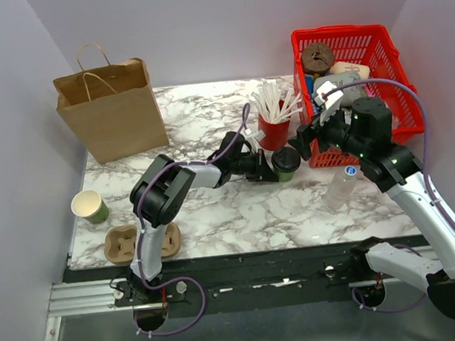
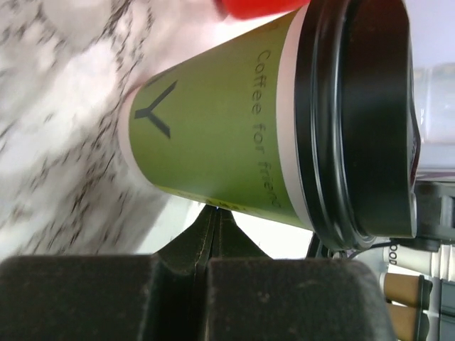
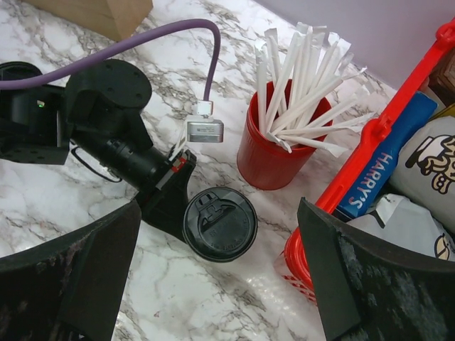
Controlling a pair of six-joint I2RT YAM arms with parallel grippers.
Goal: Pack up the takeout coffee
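- Nearest in the left wrist view, the left gripper [image 2: 212,238] is seen with its two dark fingers pressed flat together; no gap is left between them and nothing is clamped.
- Just beyond those closed fingertips the takeout coffee [image 2: 220,135] is found: the pointed tip is laid against the cup's olive-green wall, below the pale rim and the black lid.
- A dark "Y" mark and the words "Coffee for" are printed on the side turned toward the closed jaws.
- The cup is stood upright on the marble table [image 1: 215,212], with its lid fitted on.
- The right gripper [image 3: 219,204] is held above the cup with its jaws spread fully apart. Nothing is gripped, and the black lid is framed in the gap between the two fingers, well beneath them.
- A red cup of white sticks [image 3: 270,156] is stood just past the lid, also within the span of the open jaws; whether the two cups touch cannot be told.
- A red basket [image 3: 370,142] filled with packets is placed by the right finger of the open jaws.
- A purple cable [image 3: 142,39] is run above the left arm, beyond the left finger of the open jaws.
- Well behind the closed jaws, a brown paper bag [image 1: 113,109], a pale cup [image 1: 90,206] and a cardboard carrier [image 1: 142,242] are set apart on the table.
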